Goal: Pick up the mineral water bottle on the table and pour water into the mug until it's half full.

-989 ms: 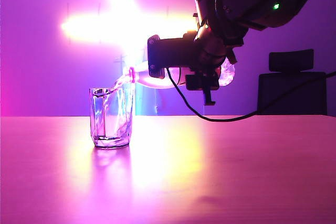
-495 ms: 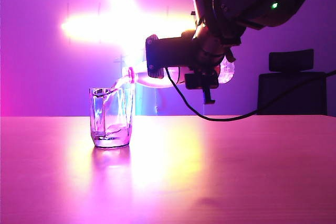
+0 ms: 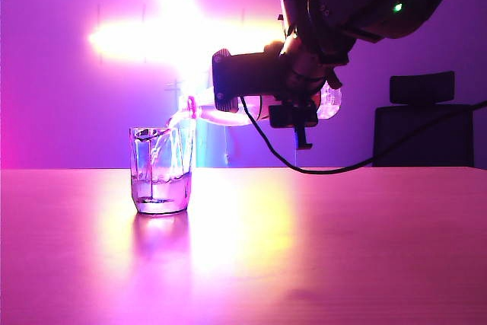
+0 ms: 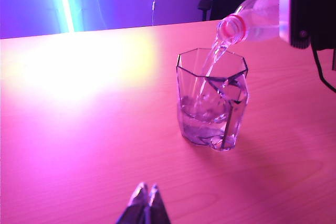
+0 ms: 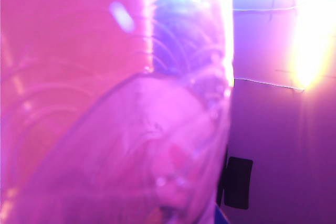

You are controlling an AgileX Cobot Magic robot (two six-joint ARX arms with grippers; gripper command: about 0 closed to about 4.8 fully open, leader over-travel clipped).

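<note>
On my exterior feed the right end effector [image 3: 293, 104] hangs high above the tabletop [image 3: 304, 249], right of centre, and it pinches the mineral water bottle [image 3: 228, 116] around its body. The bottle lies almost level, tipped slightly mouth-down, with its ribbed base sticking out on the right side of the arm and its pinkish neck ring pointing left. The mouth sits just above the right rim of the mug [image 3: 160, 170], not touching it as far as I can see.

A thin stream of water [image 4: 210, 66] runs from the mouth down into the mug. The mug stands upright on the tabletop, left of centre on the exterior feed, and holds water up to a little under half its height. From the left wrist camera I see the same mug [image 4: 212, 100] with its angular faceted sides, and the bottle neck [image 4: 233, 27] coming in over its far rim.

The left end effector [image 4: 145, 203] sits low over the tabletop on the near side of the mug, well apart from it, fingertips pressed together and holding nothing.

My right wrist camera is filled by the clear plastic of the bottle [image 5: 131, 145], blurred and washed out by glare. A dark chair [image 3: 426, 123] stands behind the tabletop at the right.
</note>
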